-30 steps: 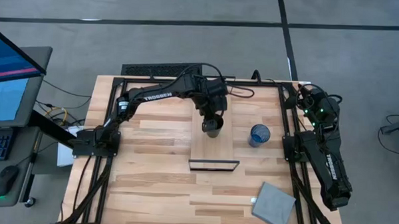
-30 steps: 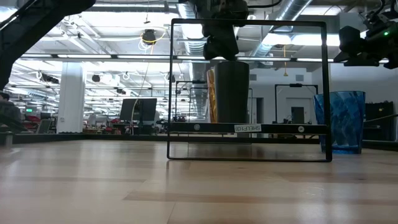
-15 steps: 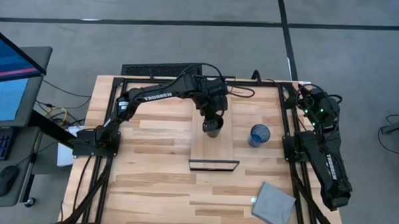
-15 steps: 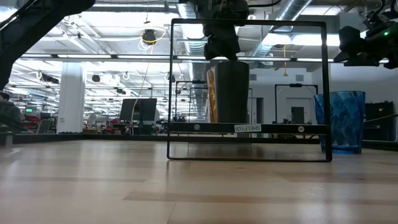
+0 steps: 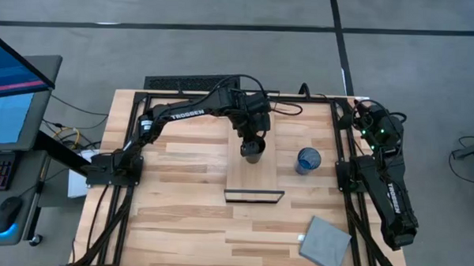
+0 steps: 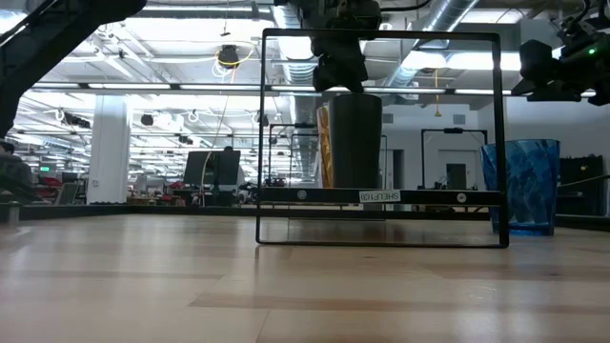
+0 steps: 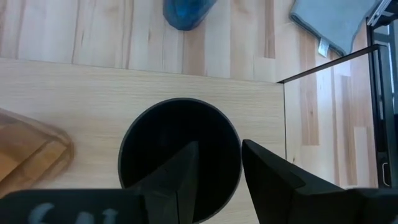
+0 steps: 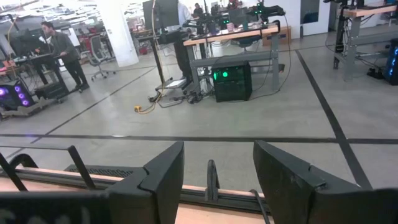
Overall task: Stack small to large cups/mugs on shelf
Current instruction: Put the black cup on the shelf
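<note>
The black cup (image 5: 252,155) stands upright on the light-wood shelf (image 5: 257,179), also seen in the low view (image 6: 355,141). The amber tumbler (image 6: 324,143) stands on the shelf just behind it, and shows in the left wrist view (image 7: 31,149). The blue cup (image 5: 308,161) stands on the table to the shelf's right. My left gripper (image 7: 221,162) is open right above the black cup (image 7: 180,149), one finger over its mouth and one outside its rim. My right gripper (image 8: 217,168) is open and empty at the table's far right corner (image 5: 364,112).
A grey square pad (image 5: 326,243) lies at the table's near right corner. The shelf's thin black frame (image 6: 381,195) stands at its near end (image 5: 254,196). People and desks show in the room beyond the table (image 8: 62,43).
</note>
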{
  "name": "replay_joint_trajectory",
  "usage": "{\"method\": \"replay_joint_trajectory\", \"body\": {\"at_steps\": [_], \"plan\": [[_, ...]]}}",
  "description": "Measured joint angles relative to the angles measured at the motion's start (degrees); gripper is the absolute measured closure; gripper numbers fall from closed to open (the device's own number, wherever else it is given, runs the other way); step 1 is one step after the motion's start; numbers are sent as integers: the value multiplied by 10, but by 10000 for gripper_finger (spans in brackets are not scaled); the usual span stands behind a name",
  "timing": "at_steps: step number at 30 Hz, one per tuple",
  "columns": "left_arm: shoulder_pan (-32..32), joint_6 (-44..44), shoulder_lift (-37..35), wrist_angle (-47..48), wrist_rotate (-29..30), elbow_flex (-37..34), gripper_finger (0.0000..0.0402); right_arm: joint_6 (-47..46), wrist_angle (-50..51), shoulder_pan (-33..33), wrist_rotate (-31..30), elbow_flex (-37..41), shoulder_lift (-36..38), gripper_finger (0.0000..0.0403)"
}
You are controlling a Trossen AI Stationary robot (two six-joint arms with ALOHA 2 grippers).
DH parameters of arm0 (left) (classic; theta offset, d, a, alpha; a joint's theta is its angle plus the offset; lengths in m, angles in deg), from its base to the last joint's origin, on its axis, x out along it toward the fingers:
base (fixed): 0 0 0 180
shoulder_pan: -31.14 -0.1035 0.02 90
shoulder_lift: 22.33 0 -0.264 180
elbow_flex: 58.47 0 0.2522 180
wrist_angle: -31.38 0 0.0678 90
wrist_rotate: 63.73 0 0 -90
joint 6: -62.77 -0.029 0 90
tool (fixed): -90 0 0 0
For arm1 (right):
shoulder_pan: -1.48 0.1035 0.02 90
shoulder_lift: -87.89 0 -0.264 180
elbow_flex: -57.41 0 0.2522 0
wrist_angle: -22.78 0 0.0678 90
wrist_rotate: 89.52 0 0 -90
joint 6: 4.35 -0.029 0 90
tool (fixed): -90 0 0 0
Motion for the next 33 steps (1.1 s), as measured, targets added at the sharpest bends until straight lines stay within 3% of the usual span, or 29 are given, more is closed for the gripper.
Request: {"method": "replay_joint_trajectory", "body": {"at_steps": [11, 33], "plan": [[-13, 12, 17, -15, -74, -20, 287, 0, 0, 0, 1, 0, 0, 189], [-20, 28, 16, 42, -57, -20, 287, 0, 0, 0, 0, 0, 0, 189]]}}
